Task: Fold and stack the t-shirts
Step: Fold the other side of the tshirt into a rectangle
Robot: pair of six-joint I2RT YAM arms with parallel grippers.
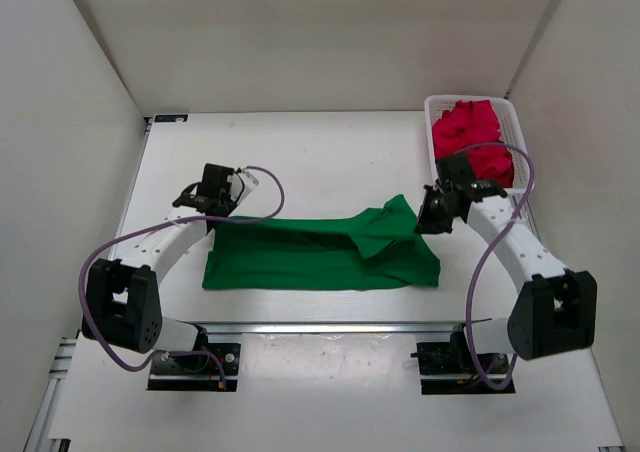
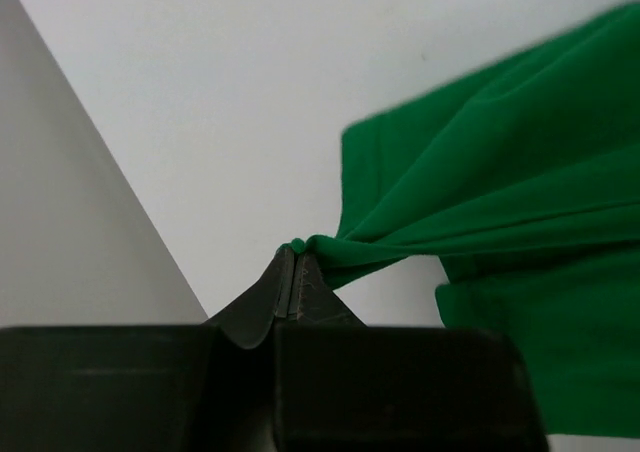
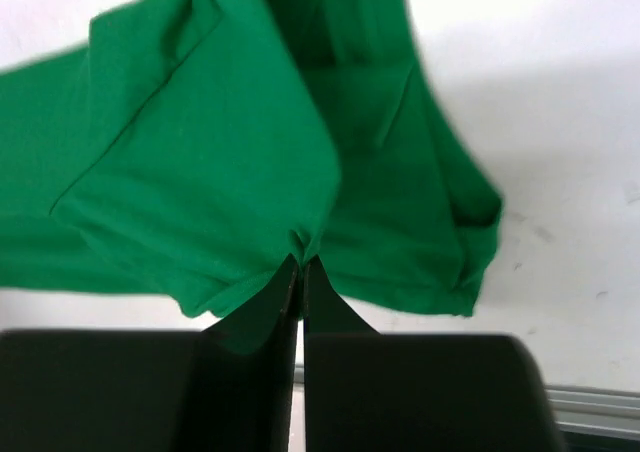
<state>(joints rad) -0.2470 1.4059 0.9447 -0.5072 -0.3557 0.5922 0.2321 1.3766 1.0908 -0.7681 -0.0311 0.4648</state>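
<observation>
The green t-shirt (image 1: pixel 320 250) lies spread across the middle of the table, its near edge flat and its far edge lifted. My left gripper (image 1: pixel 212 217) is shut on its far left corner, seen pinched at the fingertips in the left wrist view (image 2: pixel 292 252). My right gripper (image 1: pixel 425 215) is shut on its far right corner, with green cloth (image 3: pixel 200 152) bunched at the tips in the right wrist view (image 3: pixel 301 260). Red t-shirts (image 1: pixel 470 137) lie crumpled in the basket at the back right; how many I cannot tell.
The white mesh basket (image 1: pixel 512 122) stands at the back right corner against the wall. White walls enclose the table on the left, back and right. A metal rail (image 1: pixel 330 327) runs along the near edge by the arm bases.
</observation>
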